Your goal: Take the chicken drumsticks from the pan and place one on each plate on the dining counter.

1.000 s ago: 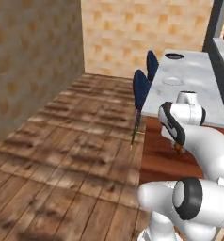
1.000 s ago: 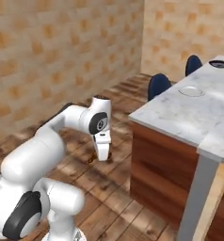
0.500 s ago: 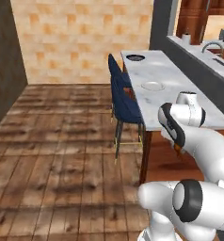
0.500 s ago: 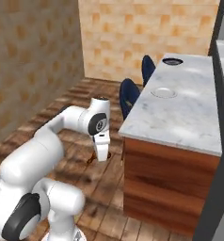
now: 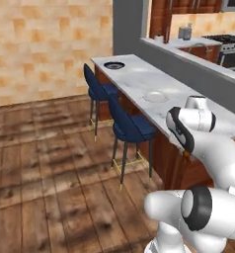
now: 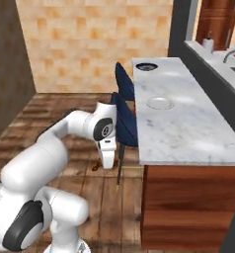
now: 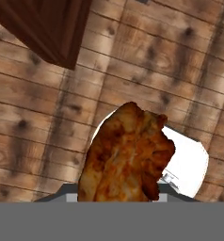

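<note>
A white robot arm carries a chicken drumstick (image 7: pixel 128 153) low beside the dining counter (image 6: pixel 178 123) of a simulated kitchen. In the hand view the glossy orange-brown piece sits close to the camera, clamped in the gripper (image 6: pixel 100 167), with plank flooring (image 7: pixel 43 117) beneath it and a corner of the reddish-brown counter base (image 7: pixel 43 26) at the upper left. From the right base view the hand hangs pointing down over the wood floor, just beside a navy stool (image 6: pixel 124 126), and a sliver of brown meat pokes out at its lower end. In the left base view the meat is a small brown speck (image 5: pixel 186 157) under the forearm.

Two plates wait on the marble top, well apart from each other. The nearer one (image 6: pixel 160 103) is pale, lying about midway along the slab; the farther one (image 6: pixel 146 66), dark-rimmed, sits near the far end. Both are bare. A second navy stool (image 5: pixel 97 89) stands further down the counter's open side. Beyond a grey partition (image 5: pixel 198 66), a faucet (image 6: pixel 233 52) stands close behind it and a stove (image 5: pixel 230 42) farther back.
</note>
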Motion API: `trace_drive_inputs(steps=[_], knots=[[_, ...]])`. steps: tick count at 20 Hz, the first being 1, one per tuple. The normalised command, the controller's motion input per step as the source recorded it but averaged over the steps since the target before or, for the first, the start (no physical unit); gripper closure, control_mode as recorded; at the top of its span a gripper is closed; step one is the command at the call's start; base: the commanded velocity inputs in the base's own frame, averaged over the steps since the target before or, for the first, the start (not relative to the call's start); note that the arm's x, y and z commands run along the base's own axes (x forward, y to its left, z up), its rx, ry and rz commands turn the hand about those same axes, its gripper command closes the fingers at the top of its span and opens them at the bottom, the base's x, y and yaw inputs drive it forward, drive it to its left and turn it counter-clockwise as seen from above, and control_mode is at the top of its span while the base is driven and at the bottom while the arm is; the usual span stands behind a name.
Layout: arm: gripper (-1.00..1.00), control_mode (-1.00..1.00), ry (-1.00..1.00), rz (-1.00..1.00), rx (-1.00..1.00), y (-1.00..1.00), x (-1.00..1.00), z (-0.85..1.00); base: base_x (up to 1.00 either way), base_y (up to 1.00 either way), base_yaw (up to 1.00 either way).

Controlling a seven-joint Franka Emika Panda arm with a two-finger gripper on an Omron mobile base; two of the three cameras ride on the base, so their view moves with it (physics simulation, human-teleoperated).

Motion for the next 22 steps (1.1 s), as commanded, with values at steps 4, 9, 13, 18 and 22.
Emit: trace_drive_inputs(steps=[4,9,13,18,22], knots=[[1.0,1.0,0.0,0.0,0.0,0.0,0.0,0.0,0.33,1.0,-0.53],[1.0,1.0,0.0,0.0,0.0,0.0,0.0,0.0,0.35,1.0,-0.52],[1.0,1.0,0.0,0.0,0.0,0.0,0.0,0.0,0.42,1.0,-0.5],[1.0,1.0,0.0,0.0,0.0,0.0,0.0,0.0,0.73,1.0,-0.4],[1.0,1.0,0.0,0.0,0.0,0.0,0.0,0.0,0.75,1.0,-0.38]])
